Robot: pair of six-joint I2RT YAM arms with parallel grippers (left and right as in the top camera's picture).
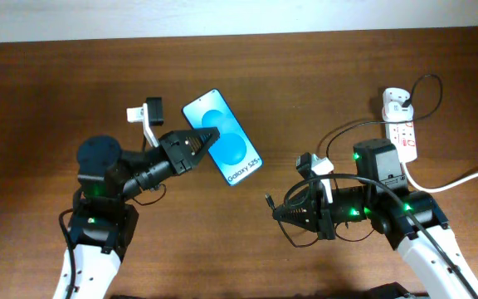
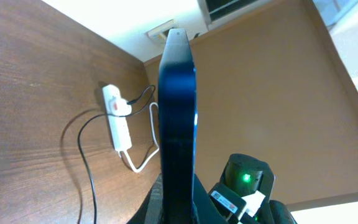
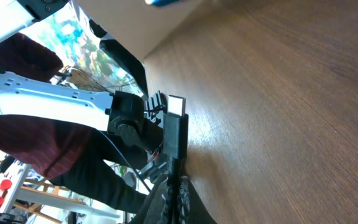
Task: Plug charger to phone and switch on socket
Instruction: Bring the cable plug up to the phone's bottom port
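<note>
The phone [image 1: 225, 139], with a blue screen and "Galaxy S25+" text, is held off the table by my left gripper [image 1: 203, 139], which is shut on its left end. In the left wrist view the phone [image 2: 178, 106] shows edge-on between the fingers [image 2: 178, 208]. My right gripper [image 1: 277, 208] is shut on the charger's black connector tip [image 1: 269, 200], right of and below the phone. The connector [image 3: 176, 134] sticks out past the fingers [image 3: 178, 183]. The black cable [image 1: 338, 133] runs back to the white plug adapter [image 1: 397, 100] in the socket [image 1: 403, 133].
The socket [image 2: 117, 124] lies at the table's far right with a thick white cord [image 1: 463, 176] leading off the right edge. Cable loops [image 2: 86, 162] hang in the air at my right gripper. A wall [image 1: 222, 17] borders the table's back edge.
</note>
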